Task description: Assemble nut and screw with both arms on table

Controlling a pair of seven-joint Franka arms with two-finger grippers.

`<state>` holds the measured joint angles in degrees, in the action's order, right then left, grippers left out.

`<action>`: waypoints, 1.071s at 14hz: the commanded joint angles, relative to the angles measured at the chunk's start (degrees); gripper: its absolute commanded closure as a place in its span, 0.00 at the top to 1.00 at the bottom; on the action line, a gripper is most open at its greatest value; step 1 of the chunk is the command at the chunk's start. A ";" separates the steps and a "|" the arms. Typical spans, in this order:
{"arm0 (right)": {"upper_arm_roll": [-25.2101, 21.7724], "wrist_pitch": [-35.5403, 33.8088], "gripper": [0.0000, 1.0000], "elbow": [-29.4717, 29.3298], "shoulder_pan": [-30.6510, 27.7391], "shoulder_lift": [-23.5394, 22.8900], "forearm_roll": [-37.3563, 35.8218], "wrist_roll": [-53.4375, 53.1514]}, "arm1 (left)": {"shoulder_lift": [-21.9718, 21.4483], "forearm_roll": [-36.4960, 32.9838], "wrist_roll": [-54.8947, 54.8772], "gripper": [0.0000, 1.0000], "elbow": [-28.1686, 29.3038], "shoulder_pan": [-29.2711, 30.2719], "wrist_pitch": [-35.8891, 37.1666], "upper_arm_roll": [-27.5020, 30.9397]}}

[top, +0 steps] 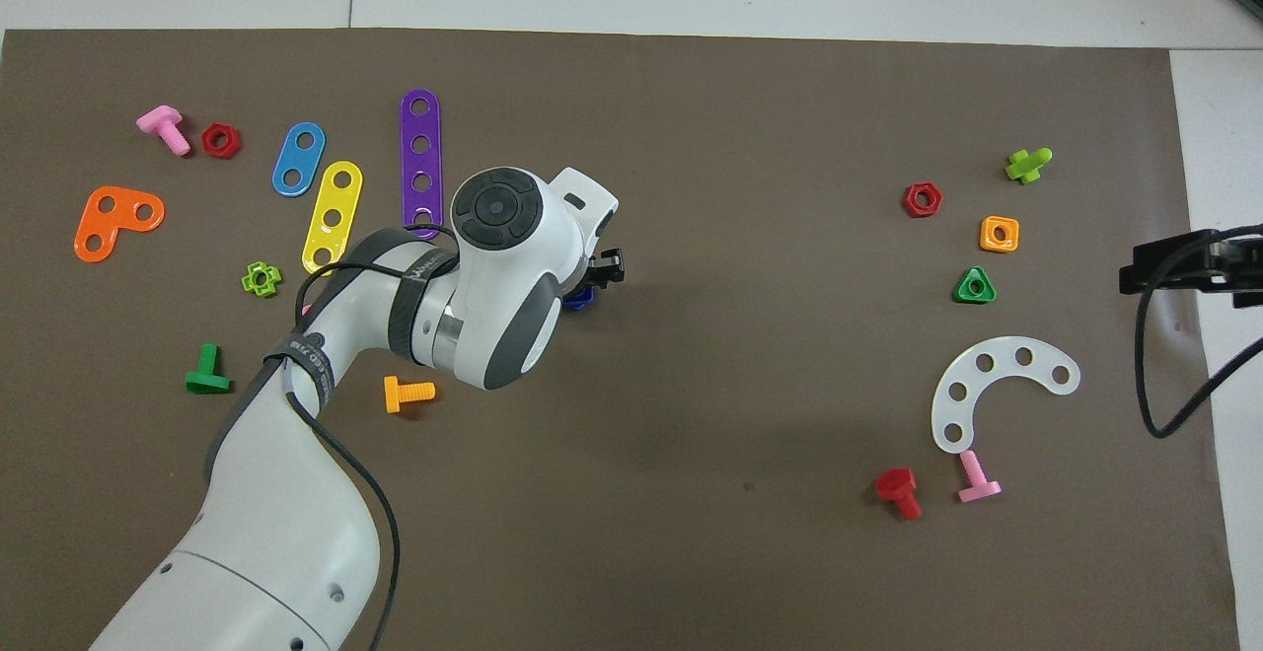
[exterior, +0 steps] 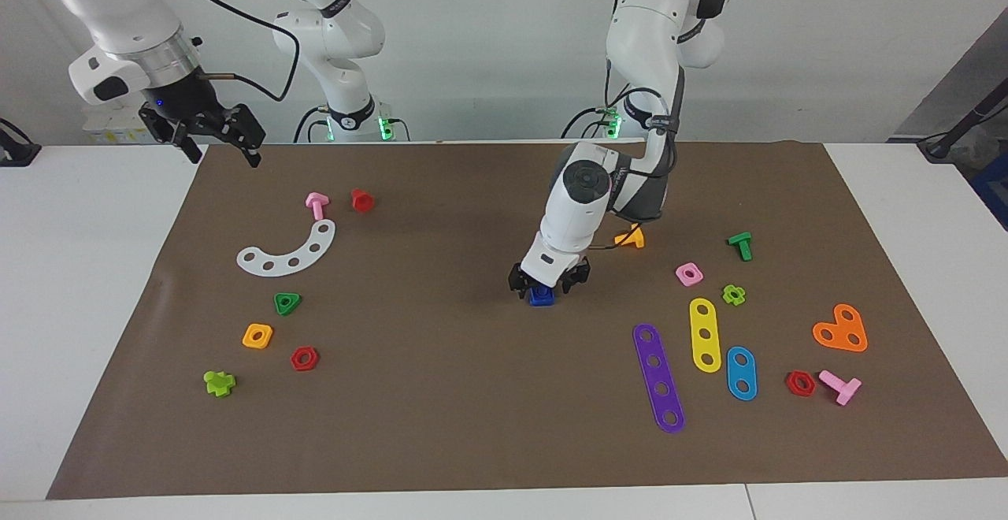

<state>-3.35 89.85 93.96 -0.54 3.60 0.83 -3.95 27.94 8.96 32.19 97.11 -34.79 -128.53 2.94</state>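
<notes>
**Blue piece sits on the sheet between the left gripper's spread fingers**

The left gripper (exterior: 549,282) is low over the middle of the brown sheet (exterior: 441,425) on the table (exterior: 79,284). Its fingers stand apart, one on each side of the blue nut (exterior: 541,296), and they do not clench it. The nut rests on the sheet. Under it only a bit of blue shows, so I cannot tell whether the screw is joined to it. In the overhead view the arm's wrist hides most of this blue piece. The right gripper (exterior: 211,142) waits in the air over the sheet's edge at the right arm's end, released and holding nothing.
</notes>
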 commanded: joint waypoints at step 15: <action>0.88 0.07 1.00 0.70 -0.78 0.89 0.14 -0.97 | -28.54 -9.22 -34.37 1.00 4.04 31.44 29.47 1.19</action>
<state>-3.35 89.85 93.96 -0.54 3.60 0.83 -3.95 4.34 1.06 0.81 96.10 -5.31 -98.63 4.86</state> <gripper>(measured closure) 0.000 0.000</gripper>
